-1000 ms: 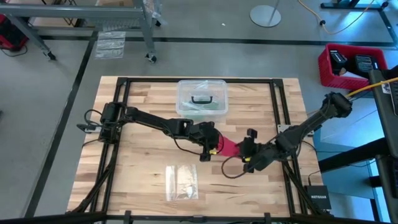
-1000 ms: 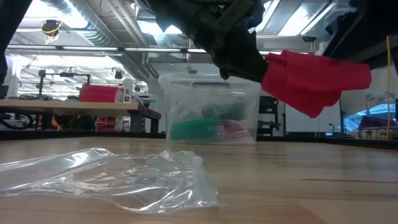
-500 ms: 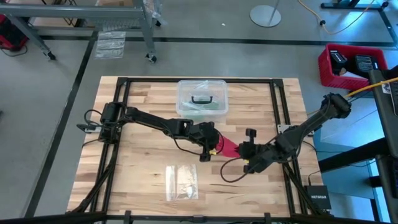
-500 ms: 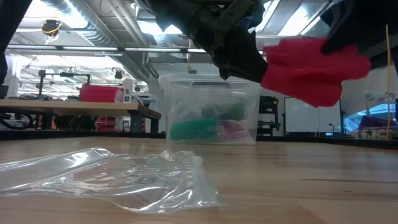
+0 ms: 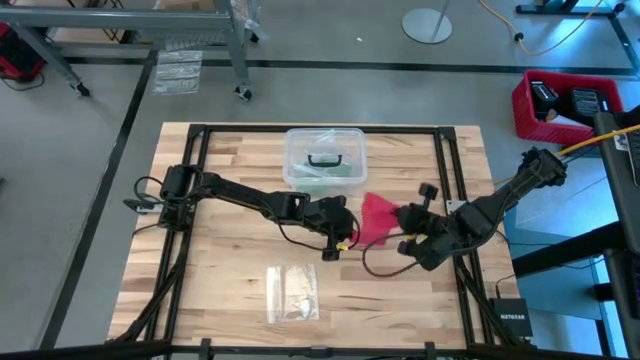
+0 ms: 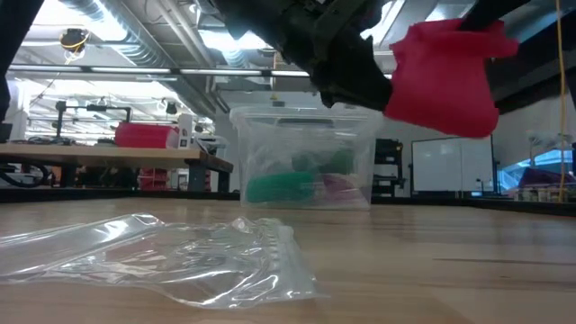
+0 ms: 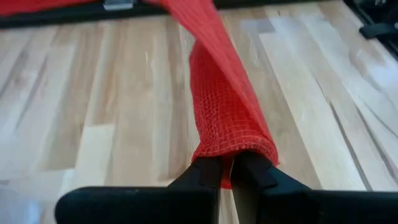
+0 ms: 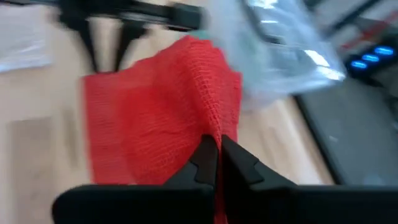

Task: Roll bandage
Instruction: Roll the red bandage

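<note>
The red mesh bandage point(image 5: 375, 216) hangs in the air over the middle of the table, strung between my two grippers. My left gripper point(image 5: 343, 238) is shut on its left end, seen close in the left wrist view point(image 7: 231, 173). My right gripper point(image 5: 401, 219) is shut on the bandage's right part, higher up. In the low view the bandage point(image 6: 445, 81) spreads as a broad red sheet well above the tabletop. The right wrist view shows the bandage point(image 8: 155, 112) with my left gripper point(image 8: 106, 37) beyond it. My left gripper pinches the bunched end of the bandage point(image 7: 234, 148) between its two fingers, coming from the table's left and slanting down. The strip runs on from the fingers as a rolled-in band, clear of the table. My right gripper pinches a fold of the bandage point(image 8: 207, 127) between its two fingers, coming from the table's right and slanting down. The cloth hangs below and in front of the fingers as a wide loose sheet, lifted clear.
A clear plastic box with a black handle point(image 5: 324, 160) stands at the far middle, just behind the bandage. A small clear plastic bag point(image 5: 292, 292) lies flat near the front edge. A black frame rail point(image 5: 445, 170) runs around the tabletop.
My right gripper has taken hold of the bandage's free right end and risen with it, drifting toward the table's far right. That end has gone up from a drooping flap to the highest point, and the cloth now hangs broad below it. The left end has stayed in place.
</note>
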### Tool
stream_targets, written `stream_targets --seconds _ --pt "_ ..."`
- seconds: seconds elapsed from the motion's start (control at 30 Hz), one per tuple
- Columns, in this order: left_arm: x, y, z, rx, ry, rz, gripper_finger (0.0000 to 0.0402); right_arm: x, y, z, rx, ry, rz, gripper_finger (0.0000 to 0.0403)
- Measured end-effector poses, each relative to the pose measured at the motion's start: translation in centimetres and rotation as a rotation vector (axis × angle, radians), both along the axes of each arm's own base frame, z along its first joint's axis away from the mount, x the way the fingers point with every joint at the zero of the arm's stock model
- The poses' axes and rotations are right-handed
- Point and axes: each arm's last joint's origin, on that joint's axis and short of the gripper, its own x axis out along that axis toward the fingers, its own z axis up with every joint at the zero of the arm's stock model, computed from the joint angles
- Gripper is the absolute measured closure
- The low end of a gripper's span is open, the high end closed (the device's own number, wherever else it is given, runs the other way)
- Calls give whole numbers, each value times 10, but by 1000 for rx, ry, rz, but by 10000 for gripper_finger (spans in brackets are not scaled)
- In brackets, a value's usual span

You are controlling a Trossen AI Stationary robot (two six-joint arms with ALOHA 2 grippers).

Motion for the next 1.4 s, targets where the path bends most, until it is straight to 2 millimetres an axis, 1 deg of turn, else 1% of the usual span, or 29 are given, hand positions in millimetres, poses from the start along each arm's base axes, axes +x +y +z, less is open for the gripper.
stream_targets --seconds 0.07,0.1,0.17,0.23,0.37,0.5,0.63,0.7,0.77,0.83,0.9,1.0,1.1,1.17,1.27,1.4 --pt "-1 -4 1 3 -1 -11 391 -3 -6 0 -29 -12 -63 379" --pt "-2 -6 -1 5 17 -25 391 -3 -10 0 -59 -18 -93 375" --pt "-4 -13 -7 11 49 -65 391 -1 -15 0 -65 -37 -124 368" --pt "-5 -19 -9 18 55 -89 391 2 -18 -6 -57 -41 -145 362" --pt "-5 -26 -3 32 18 -110 391 9 -24 -18 -19 -45 -180 341" --pt "-7 -32 -5 24 29 -113 391 12 -31 -26 48 13 -201 293" --pt "-9 -37 2 14 4 -123 391 13 -30 -25 142 87 -152 236" --pt "-13 -38 15 14 -22 -128 391 12 -28 -20 174 108 -121 211" --pt "-21 -35 38 9 -71 -124 391 6 -25 -13 199 120 -94 192" --pt "-30 -33 63 2 -134 -119 391 0 -20 -6 218 86 -55 178" --pt "-40 -27 85 5 -191 -115 391 -7 -15 -1 221 59 -11 170" --pt "-56 -17 114 27 -265 -108 391 -14 -8 2 179 19 29 167" --pt "-68 -2 136 46 -324 -76 391 -18 2 3 135 -39 70 166" --pt "-74 8 145 50 -348 -48 391 -19 10 0 109 -74 111 166" --pt "-76 20 149 53 -355 -16 391 -18 18 -5 80 -120 161 166" --pt "-75 24 149 57 -350 -19 391 -15 23 -18 16 -179 176 166"
